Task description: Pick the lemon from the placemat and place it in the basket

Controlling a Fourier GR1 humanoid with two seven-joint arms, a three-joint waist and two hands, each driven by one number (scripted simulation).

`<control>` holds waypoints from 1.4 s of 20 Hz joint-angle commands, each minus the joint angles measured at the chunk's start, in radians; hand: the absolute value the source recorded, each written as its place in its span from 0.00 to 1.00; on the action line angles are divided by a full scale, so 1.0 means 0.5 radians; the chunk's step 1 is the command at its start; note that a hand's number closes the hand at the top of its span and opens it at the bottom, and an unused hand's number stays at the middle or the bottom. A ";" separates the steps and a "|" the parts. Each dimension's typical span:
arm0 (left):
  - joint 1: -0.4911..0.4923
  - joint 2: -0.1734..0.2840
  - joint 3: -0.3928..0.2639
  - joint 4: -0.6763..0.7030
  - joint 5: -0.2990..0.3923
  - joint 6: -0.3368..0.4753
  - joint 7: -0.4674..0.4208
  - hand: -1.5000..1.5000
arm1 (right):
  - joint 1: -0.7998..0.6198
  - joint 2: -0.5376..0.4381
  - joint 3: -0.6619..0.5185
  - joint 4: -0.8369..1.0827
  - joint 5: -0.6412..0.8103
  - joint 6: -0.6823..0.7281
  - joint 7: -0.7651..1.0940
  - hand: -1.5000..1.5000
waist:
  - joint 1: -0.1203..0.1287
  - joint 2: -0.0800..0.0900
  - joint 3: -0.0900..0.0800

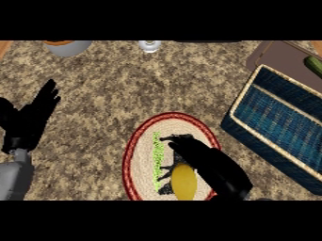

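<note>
The right hand, fingers straight, lies just beside the lemon on the placemat; the basket nearby holds nothing.

left hand open upright, right hand extended

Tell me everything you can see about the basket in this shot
The basket is rectangular, woven in dark blue with a pale tan rim. It sits upright and turned at an angle on the speckled counter, at the right, just beside the round placemat. Nothing shows inside it. No robot hand touches it.
</note>
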 commanded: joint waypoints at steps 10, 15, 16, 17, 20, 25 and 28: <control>0.005 0.031 0.128 0.055 -0.027 -0.131 -0.041 0.50 | 0.061 0.049 0.117 0.160 0.357 -0.120 -0.056 1.00 | 0.000 0.000 0.000; -0.167 0.010 0.165 0.304 -0.051 -0.114 -0.138 0.50 | -0.071 0.140 0.206 0.385 0.502 -0.168 -0.104 1.00 | -0.004 0.004 0.000; 0.021 -0.095 0.057 0.046 -0.093 -0.065 -0.070 0.50 | -0.049 0.112 0.173 0.314 0.496 -0.098 -0.084 1.00 | 0.002 0.000 0.000; 0.108 -0.053 0.107 -0.042 -0.051 -0.115 -0.079 0.50 | -0.061 0.117 0.144 0.413 0.520 -0.219 -0.188 1.00 | 0.006 0.000 0.000; 0.008 -0.106 0.057 0.023 -0.131 -0.010 -0.037 0.50 | -0.043 0.310 0.288 0.266 0.571 -0.198 0.302 1.00 | -0.002 0.000 -0.001; 0.005 -0.041 0.093 -0.021 -0.080 -0.055 0.024 0.50 | 0.041 0.317 0.324 0.120 0.522 -0.646 1.196 1.00 | -0.032 -0.012 -0.006; -0.046 -0.035 0.097 -0.002 -0.055 -0.081 0.047 0.50 | -0.019 0.318 0.613 0.132 0.531 -0.868 1.623 1.00 | 0.021 -0.001 -0.004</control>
